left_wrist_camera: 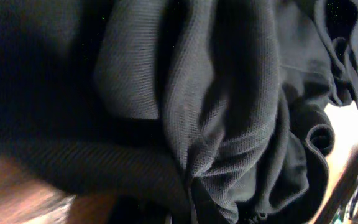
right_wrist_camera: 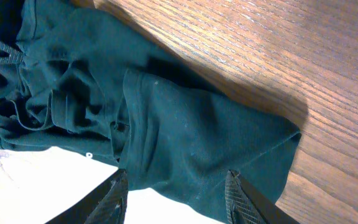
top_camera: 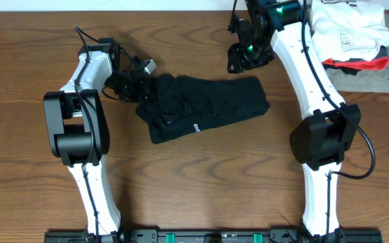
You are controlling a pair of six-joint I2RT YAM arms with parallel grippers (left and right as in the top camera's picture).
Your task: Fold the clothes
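The black T-shirt (top_camera: 201,104) lies crumpled and partly folded in the middle of the wooden table, with small white print near its front edge. My left gripper (top_camera: 137,84) is at the shirt's bunched left end. The left wrist view is filled with gathered black fabric (left_wrist_camera: 229,112) that pinches together at the bottom, and the fingers themselves are hidden. My right gripper (top_camera: 245,57) hovers open just beyond the shirt's far right corner. In the right wrist view its two fingers (right_wrist_camera: 178,199) are spread apart above the shirt (right_wrist_camera: 166,124), holding nothing.
At the back right corner is a pile of clothes: a white garment with grey print (top_camera: 346,27) on top, a red and black piece (top_camera: 360,64) under it, and a grey folded garment (top_camera: 373,79) below. Both arm bases stand at the front edge.
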